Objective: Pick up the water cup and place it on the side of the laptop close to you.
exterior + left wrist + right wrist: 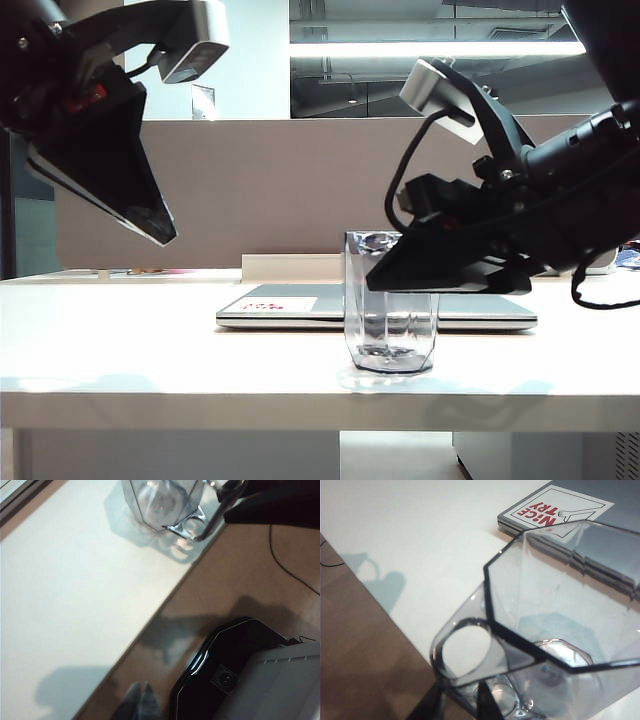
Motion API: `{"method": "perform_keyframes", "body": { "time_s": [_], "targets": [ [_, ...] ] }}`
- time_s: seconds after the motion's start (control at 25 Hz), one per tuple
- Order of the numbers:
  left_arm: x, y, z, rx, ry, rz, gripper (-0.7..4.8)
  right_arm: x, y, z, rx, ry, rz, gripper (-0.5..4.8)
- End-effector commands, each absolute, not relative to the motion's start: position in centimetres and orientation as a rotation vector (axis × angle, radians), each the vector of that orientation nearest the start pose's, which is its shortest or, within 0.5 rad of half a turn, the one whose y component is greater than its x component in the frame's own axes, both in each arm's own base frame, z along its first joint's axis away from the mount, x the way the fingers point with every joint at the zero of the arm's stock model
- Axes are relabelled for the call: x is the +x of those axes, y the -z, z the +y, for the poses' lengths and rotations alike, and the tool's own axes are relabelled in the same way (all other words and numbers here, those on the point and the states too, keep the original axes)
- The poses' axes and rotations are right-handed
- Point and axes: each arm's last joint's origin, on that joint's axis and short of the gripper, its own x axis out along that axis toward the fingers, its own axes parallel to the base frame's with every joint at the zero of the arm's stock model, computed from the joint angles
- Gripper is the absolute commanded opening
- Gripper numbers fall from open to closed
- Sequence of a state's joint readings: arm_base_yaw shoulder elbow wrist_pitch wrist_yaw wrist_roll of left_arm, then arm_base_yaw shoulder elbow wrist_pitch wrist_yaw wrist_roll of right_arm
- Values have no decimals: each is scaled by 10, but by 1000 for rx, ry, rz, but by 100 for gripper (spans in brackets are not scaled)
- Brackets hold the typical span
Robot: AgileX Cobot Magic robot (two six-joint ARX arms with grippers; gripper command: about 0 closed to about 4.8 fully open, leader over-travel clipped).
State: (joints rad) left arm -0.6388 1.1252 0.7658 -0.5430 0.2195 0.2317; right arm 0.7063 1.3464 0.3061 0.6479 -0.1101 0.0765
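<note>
Clear grey-tinted faceted plastic water cup (390, 310) near bench front edge: light, stiff, slippery. Right claw (461, 700) half-closed astride thin loop handle (465, 652), best hold. Left claw (160, 232) shut, raised over bench's left end.

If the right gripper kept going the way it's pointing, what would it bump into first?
The water cup. The right gripper has its jaws either side of the cup's loop handle, so the handle looks like first contact. Whether they already touch it is unclear.

Clear grey-tinted plastic water cup (391, 305), faceted lower body, loop handle: upright on the white table near its front edge. Slim silver-grey laptop (300, 308), closed and flat, white-and-red sticker at its left corner: directly behind the cup.
</note>
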Motion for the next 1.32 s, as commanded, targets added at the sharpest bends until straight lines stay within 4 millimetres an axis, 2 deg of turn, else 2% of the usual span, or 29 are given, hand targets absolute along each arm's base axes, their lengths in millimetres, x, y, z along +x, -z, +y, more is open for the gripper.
{"method": "perform_keyframes", "body": {
  "time_s": [0.04, 0.16, 0.28, 0.32, 0.6, 0.96, 1.12, 1.32],
  "targets": [
    [170, -239, -134, 394, 905, 805, -5, 171, -147, 151, -38, -799, 380, 88],
    [170, -239, -134, 394, 904, 806, -5, 171, -148, 151, -35, -799, 373, 79],
    [170, -239, -134, 394, 905, 807, -5, 171, -148, 151, -35, -799, 371, 3],
    [170, -239, -134, 394, 905, 808, -5, 171, -148, 151, -35, -799, 371, -1],
    [170, -239, -134, 395, 905, 808, -5, 173, -150, 150, -39, -796, 346, -1],
    [170, -239, -134, 395, 905, 808, -5, 183, -150, 138, -65, -761, 331, -1],
    [170, -239, -134, 395, 905, 808, -5, 180, -150, 140, -137, -907, 295, -1],
    [170, -239, -134, 395, 905, 808, -5, 178, -151, 142, -194, -1006, 255, -1]
  ]
}}
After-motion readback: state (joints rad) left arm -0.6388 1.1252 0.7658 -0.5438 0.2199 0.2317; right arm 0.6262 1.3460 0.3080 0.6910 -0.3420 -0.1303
